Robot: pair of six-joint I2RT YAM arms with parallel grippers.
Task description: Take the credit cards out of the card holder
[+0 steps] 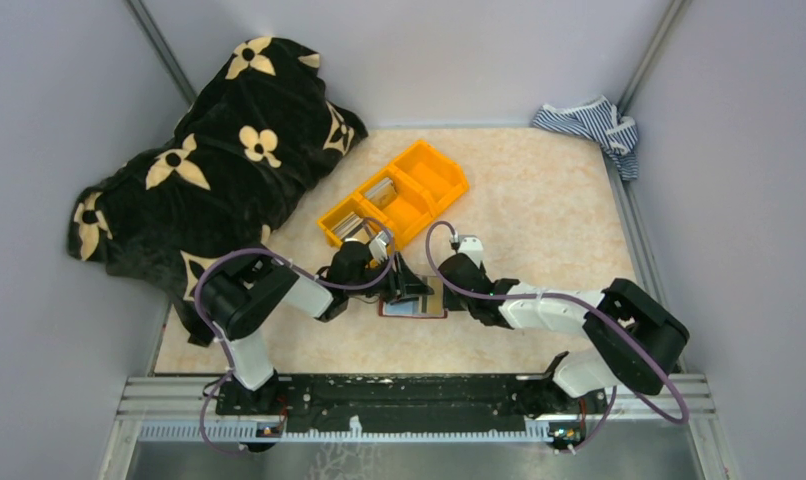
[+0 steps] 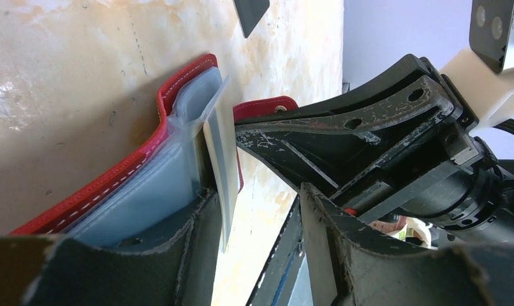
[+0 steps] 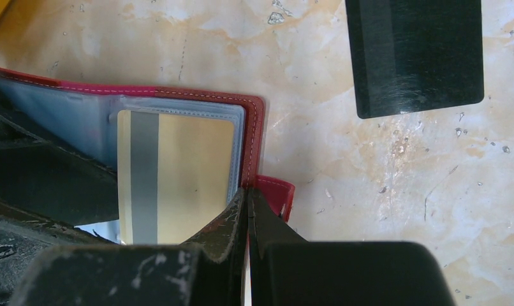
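Credit cards: a flat dark card (image 3: 414, 57) lies freed on the marbled table (image 3: 369, 191) — a beige striped card (image 3: 175, 175) sits pocketed in the open red leather wallet (image 3: 254, 127), straddled by the left gripper (image 2: 254, 204) with jaws apart; the right gripper (image 3: 247, 197), closed, rests on the wallet's edge.

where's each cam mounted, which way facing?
Top external: above, behind the bases, facing down on the table; both arms show.
Left wrist: on the left arm, facing along the left hand at the card holder, edge-on.
Right wrist: on the right arm, facing down past the shut right hand at a beige card.
Shared: the card holder, in all three.
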